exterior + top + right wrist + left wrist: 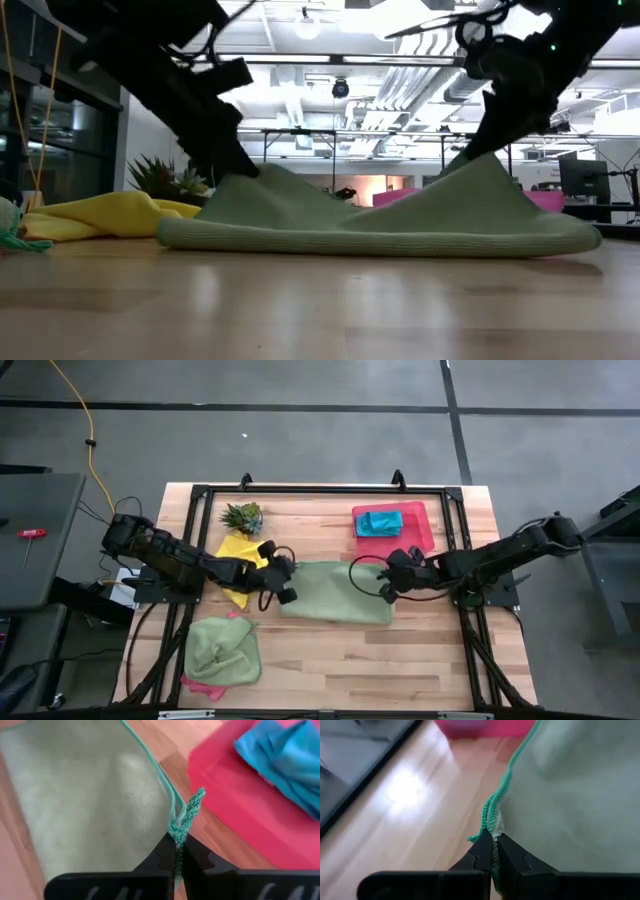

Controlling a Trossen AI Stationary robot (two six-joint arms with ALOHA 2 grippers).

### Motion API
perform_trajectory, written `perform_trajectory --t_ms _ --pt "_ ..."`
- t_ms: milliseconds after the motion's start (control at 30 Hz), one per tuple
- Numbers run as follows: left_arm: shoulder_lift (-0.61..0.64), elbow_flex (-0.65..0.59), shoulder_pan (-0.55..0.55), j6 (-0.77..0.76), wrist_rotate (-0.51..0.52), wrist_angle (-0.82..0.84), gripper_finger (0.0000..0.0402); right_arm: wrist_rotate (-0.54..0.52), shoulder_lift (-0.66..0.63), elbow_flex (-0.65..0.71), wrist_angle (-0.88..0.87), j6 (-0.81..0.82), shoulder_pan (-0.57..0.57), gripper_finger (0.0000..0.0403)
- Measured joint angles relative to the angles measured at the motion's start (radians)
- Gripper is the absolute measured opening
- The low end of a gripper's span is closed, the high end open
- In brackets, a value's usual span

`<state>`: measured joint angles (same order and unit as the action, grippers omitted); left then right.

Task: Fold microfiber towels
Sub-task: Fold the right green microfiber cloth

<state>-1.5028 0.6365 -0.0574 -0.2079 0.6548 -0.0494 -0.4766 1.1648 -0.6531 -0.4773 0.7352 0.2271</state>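
You've got one light green towel (338, 592) folded mid-desk, both far corners lifted. Second green towel (222, 649) crumpled near-left, lying on the pink one (200, 686). Yellow towel (241, 558) rumpled by the left side. Teal towel (379, 522) folded far right.

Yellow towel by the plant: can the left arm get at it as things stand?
Probably not yet. The yellow towel lies just beside the left end effector, unobstructed, but that end effector is shut on the green towel and must release it first.
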Motion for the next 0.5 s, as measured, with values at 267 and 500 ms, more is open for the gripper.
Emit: perform_trajectory --t_ms 267,500 --pt "-0.001 0.0 -0.091 0.055 0.144 -0.016 0.0001 -0.03 0.0 -0.02 -0.053 -0.029 0.092 0.0" --pt "-0.001 0.0 -0.123 0.117 0.161 -0.016 0.0 -0.118 0.0 -0.02 -0.171 0.134 0.182 0.0"
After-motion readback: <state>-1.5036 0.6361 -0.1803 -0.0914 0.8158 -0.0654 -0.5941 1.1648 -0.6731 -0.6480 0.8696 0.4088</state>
